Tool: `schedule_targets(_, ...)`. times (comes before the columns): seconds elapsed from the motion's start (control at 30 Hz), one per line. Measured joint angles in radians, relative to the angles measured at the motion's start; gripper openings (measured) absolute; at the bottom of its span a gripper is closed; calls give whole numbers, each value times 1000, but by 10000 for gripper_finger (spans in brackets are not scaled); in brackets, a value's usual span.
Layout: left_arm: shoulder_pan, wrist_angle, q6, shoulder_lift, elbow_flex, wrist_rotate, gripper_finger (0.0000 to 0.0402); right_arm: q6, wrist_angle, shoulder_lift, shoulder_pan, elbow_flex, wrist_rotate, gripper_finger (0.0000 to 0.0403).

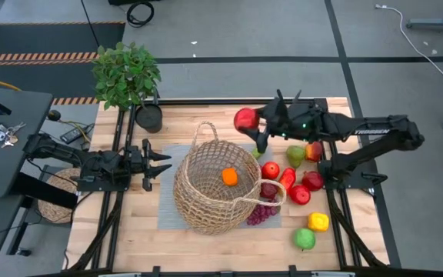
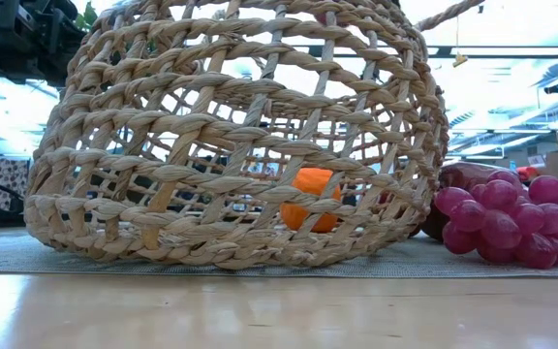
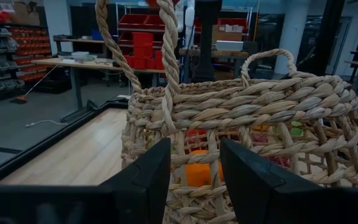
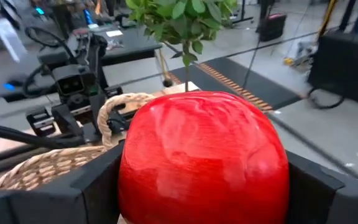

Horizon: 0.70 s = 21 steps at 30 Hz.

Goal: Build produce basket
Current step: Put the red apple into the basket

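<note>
While our right hand (image 1: pixel 254 123) clamps a red apple (image 1: pixel 244 118) beside the basket (image 1: pixel 206 188), an orange (image 1: pixel 229 176) lies inside. Our left hand (image 1: pixel 158 163) waits nearby, fingers apart.

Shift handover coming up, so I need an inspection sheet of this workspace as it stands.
Surface: wooden table with a grey mat under the basket.
Job's things: wicker basket holds one orange piece; red, green and yellow produce and grapes lie beside it, on the right arm's side.
Clutter: potted plant at the table's far edge.
Grippers: left gripper open, empty, beside the basket; right gripper shut on a red apple by the basket's far rim.
Cables: some on the floor.
Surroundings: dark desk with keys; shelving and workbenches behind.
</note>
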Motion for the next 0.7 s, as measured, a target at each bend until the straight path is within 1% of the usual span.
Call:
schedule_targets(0.13, 0, 0, 0, 0, 0, 0, 152, -45, -48, 82, 100, 104, 142, 327)
schedule_targets(0.2, 0, 0, 0, 0, 0, 0, 152, -75, -55, 129, 142, 142, 185, 327)
schedule_targets(0.27, 0, 0, 0, 0, 0, 0, 152, -98, -67, 176, 178, 180, 205, 327)
schedule_targets(0.43, 0, 1, 0, 0, 0, 0, 147, -130, -171, 274, 238, 301, 197, 327)
schedule_targets(0.6, 0, 0, 0, 0, 0, 0, 152, -218, -287, 343, 273, 397, 68, 327)
schedule_targets(0.63, 0, 1, 0, 0, 0, 0, 153, -252, -301, 352, 280, 408, 56, 327)
schedule_targets(0.7, 0, 0, 0, 0, 0, 0, 153, -327, -321, 368, 297, 420, 70, 327)
